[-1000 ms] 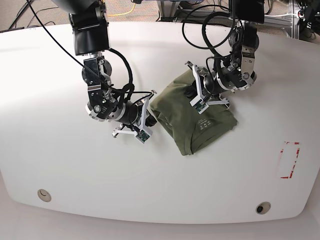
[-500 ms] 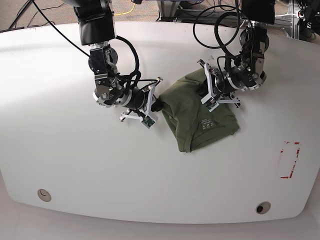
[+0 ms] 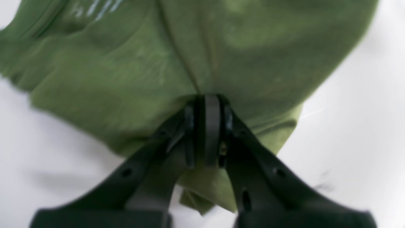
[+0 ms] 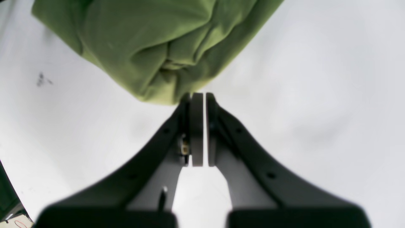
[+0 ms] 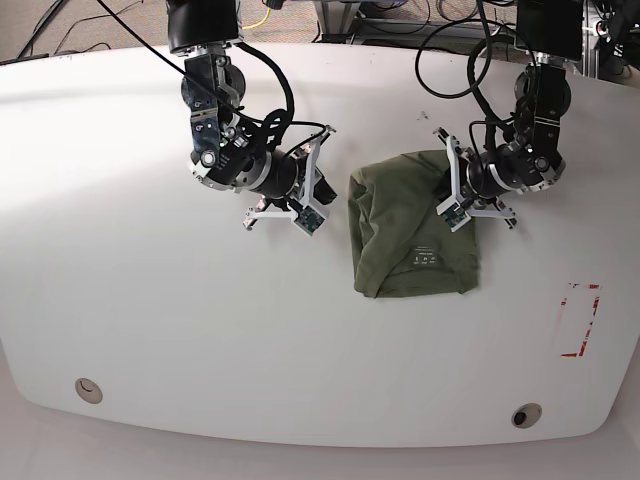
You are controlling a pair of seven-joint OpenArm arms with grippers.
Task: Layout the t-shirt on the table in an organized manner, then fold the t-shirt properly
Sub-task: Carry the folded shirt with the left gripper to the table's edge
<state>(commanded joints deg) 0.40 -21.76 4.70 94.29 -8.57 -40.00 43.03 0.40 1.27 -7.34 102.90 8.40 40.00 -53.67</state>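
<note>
olive t-shirt (image 5: 412,240) bunched at frame centre on white table (image 5: 150,320). left gripper (image 3: 207,104) pinches its edge; right gripper (image 4: 199,98) pressed together, beside cloth.

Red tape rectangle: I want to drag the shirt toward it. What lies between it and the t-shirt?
Only bare white table in the base view, between the t-shirt and the red tape rectangle.

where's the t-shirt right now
In the base view the t-shirt lies bunched on the table, right of centre, between the right gripper and the left gripper, which pinches its edge.
</note>
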